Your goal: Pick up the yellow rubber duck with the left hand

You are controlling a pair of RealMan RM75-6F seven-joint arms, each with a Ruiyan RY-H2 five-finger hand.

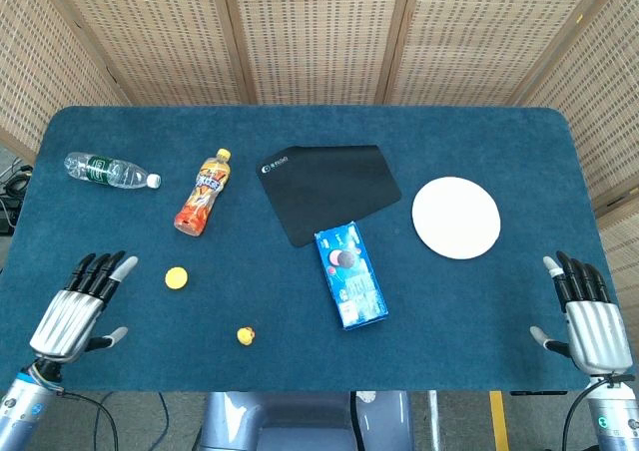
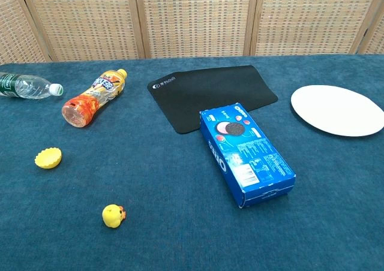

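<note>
The table (image 1: pixel 499 321), covered in dark blue cloth, carries everything, from a black mat (image 1: pixel 329 187) at its centre down through a white plate (image 1: pixel 456 217), a blue biscuit box (image 1: pixel 350 275) lying flat, an orange drink bottle (image 1: pixel 204 193) and a clear water bottle (image 1: pixel 108 171) both on their sides, to a small yellow scalloped cap (image 1: pixel 176 277). The left hand (image 1: pixel 78 306) hovers over the near left of the table with fingers spread, holding nothing; the right hand (image 1: pixel 589 313) sits at the near right edge, equally empty and splayed. Smallest of all is the yellow rubber duck (image 2: pixel 113 214), standing alone near the front edge, between the left hand and the box and apart from both. It is likely very light, soft and squashy, so it may skid or roll if nudged; a gentle pinch across its rounded body from above looks the surest hold.
</note>
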